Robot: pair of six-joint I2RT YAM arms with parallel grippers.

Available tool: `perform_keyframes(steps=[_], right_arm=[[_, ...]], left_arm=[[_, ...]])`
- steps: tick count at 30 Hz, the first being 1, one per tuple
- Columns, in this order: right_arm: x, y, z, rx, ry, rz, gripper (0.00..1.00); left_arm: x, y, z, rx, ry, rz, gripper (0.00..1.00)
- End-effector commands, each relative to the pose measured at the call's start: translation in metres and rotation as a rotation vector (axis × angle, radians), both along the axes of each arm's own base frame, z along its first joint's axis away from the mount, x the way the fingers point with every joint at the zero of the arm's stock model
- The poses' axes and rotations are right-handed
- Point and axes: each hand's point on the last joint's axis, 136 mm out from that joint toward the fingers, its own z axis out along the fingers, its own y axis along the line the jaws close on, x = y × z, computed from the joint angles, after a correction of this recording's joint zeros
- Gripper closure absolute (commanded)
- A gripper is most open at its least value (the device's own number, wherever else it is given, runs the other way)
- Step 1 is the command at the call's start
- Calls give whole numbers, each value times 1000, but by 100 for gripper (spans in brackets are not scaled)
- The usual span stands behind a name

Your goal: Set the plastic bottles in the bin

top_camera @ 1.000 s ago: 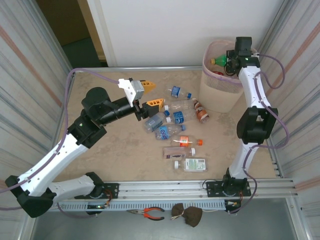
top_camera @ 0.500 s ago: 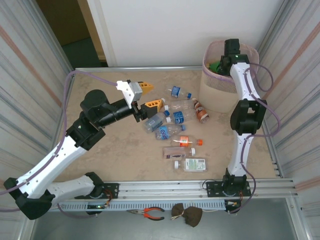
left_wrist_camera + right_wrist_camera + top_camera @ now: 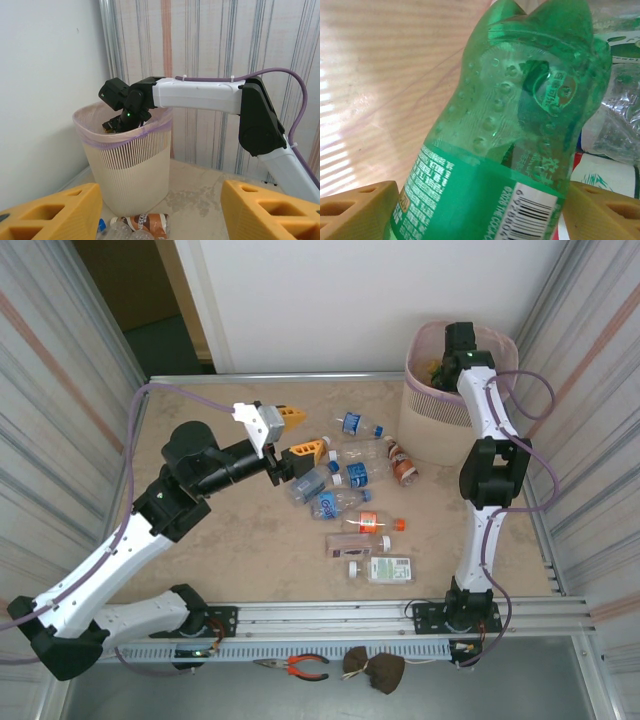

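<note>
Where the sandy table spreads between striped walls, the two arms are the biggest things on it: the left arm stretches from the near left corner toward the middle, and the right arm rises from the near right and bends over the far right corner. In that corner stands the bin, pale pink with slatted sides, upright and lined with a thin bag. The right end effector is dipped inside its rim. A green bottle sits between its yellow fingers, with other bottles beside it in the bin. The fingers stand wide, but I cannot tell whether they press on the bottle or stand just clear of it. Left of the bin, in the middle of the table, a loose group of bottles lies on its sides. A brown bottle is nearest the bin, a blue-capped bottle is farthest back, an orange-capped bottle is nearer, and a square white-capped bottle is nearest of all. The left end effector hovers at the far left edge of this group, open, with nothing between its fingers. A pair of pliers lies below the near rail.
</note>
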Motion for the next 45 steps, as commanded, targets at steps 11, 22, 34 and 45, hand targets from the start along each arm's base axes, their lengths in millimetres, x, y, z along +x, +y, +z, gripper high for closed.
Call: perform_keyframes(steps=[11,22,34,45], right_arm=[[-28,-8,73,-11,-99,-66,11],[-48,-10,139,-31,-230,-61,11],[-70,-2,185,-165,-340,145,13],[-116,-8,229,-671,-462,559,16]], left_arm=[[-8,8,7,-36,-11,10,35],[-9,11,7,-42,-9,19,35],[11,7,-13,41,25,87,34],[57,8,-58,193,179,156,34]])
